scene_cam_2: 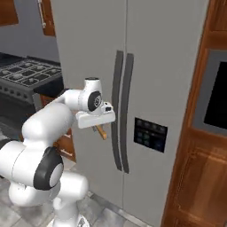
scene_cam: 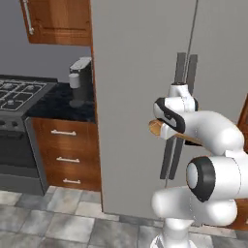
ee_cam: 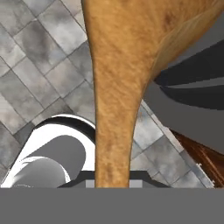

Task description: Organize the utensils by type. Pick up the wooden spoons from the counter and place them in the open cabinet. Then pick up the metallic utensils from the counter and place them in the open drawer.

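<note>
My gripper (scene_cam_2: pixel 98 126) is shut on a light tan wooden spoon (ee_cam: pixel 114 100), held in mid-air in front of the refrigerator. In the left base view the wooden spoon (scene_cam: pixel 156 127) shows its round bowl left of the hand, with the handle running right behind the arm. Its handle end (scene_cam_2: pixel 101 132) pokes out below the hand in the right base view. The black counter (scene_cam: pixel 62 102) lies far left beside the stove. A reddish-brown wall cabinet (scene_cam: pixel 60 22) with a silver bar handle hangs above it. The metallic utensils and the open drawer are out of view.
A tall grey refrigerator (scene_cam: pixel 135 72) with dark double handles (scene_cam_2: pixel 122 111) stands right in front of the arm. A stove (scene_cam: pixel 17 97) and a coffee machine (scene_cam: pixel 81 80) are to the left. A wooden oven tower (scene_cam_2: pixel 208 133) rises at the right. The floor is grey tile (scene_cam: pixel 58 218).
</note>
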You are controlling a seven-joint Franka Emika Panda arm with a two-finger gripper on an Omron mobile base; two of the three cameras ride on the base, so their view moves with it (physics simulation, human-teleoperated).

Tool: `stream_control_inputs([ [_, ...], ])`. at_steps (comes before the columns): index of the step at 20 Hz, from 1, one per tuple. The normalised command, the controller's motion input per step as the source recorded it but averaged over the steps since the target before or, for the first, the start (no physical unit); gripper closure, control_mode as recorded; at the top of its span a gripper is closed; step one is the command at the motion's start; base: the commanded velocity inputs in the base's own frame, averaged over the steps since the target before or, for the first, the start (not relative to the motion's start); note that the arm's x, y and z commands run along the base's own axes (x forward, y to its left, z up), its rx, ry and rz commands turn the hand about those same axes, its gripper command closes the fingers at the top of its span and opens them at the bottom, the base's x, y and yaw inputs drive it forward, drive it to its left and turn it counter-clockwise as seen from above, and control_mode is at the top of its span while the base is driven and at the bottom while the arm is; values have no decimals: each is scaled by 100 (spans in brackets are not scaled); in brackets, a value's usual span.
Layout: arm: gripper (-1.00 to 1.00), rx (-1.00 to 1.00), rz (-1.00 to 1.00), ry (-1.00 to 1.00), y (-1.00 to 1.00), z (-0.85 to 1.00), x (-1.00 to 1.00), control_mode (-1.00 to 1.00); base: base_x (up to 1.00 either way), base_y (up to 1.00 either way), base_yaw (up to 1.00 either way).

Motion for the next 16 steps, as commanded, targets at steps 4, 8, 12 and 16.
stream_control_inputs([
  [4, 100, 0, 0, 0, 0, 0, 0, 100, -4, 21, 100],
  [8, 100, 0, 0, 0, 0, 0, 0, 100, 21, 8, 79],
  [12, 100, 0, 0, 0, 0, 0, 0, 100, 50, 49, 24],
  [16, 100, 0, 0, 0, 0, 0, 0, 100, 62, 77, 12],
])
